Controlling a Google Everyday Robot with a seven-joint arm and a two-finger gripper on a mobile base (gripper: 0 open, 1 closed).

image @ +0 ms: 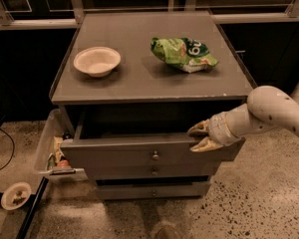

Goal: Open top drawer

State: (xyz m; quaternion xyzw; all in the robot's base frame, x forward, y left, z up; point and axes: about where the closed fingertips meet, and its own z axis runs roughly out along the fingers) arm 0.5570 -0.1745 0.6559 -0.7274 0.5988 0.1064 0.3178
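Observation:
The top drawer (119,153) is a wide grey front panel with a small round metal knob (154,156) at its centre. It stands pulled out from the grey cabinet (139,78), with a dark gap behind its top edge. My gripper (199,137) comes in from the right on a white arm (269,111) and sits at the drawer's upper right edge. One finger lies above the front panel's top edge and one in front of it, well right of the knob. Two narrower drawer fronts (152,172) lie below.
A cream bowl (96,60) and a green chip bag (183,53) lie on the cabinet top. A clear plastic bin (52,151) with small items stands on the floor at the left. A small round dish (16,195) and a dark cable lie on the speckled floor.

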